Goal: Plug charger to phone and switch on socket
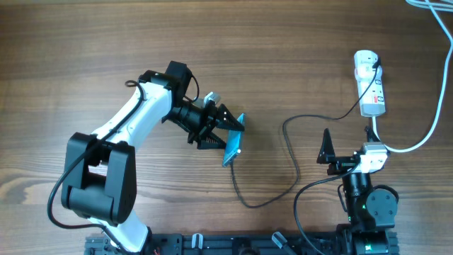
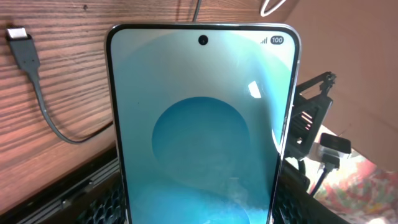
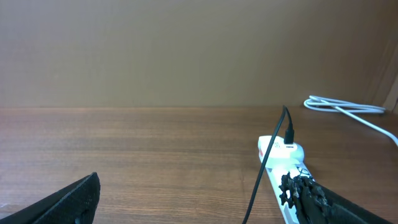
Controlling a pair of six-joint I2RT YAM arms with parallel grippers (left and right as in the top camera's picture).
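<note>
The phone (image 2: 202, 118), turquoise screen lit, fills the left wrist view. My left gripper (image 2: 199, 208) is shut on it, a black finger (image 2: 93, 202) pressing each long side. From overhead the phone (image 1: 233, 146) stands tilted on edge at the left gripper's (image 1: 226, 133) tip. The charger's plug tip (image 2: 20, 42) lies loose on the wood, left of the phone and apart from it. Its black cable (image 1: 290, 152) loops back to the white socket (image 1: 369, 83), where it is plugged in. My right gripper (image 1: 348, 147) hovers open in front of the socket (image 3: 281, 154), holding nothing.
The socket's thick white cord (image 1: 425, 134) curves across the table and lies coiled at the far right (image 3: 342, 106). The charger cable (image 3: 266, 171) crosses in front of the right gripper's fingers (image 3: 68, 205). A brown wall stands behind the table.
</note>
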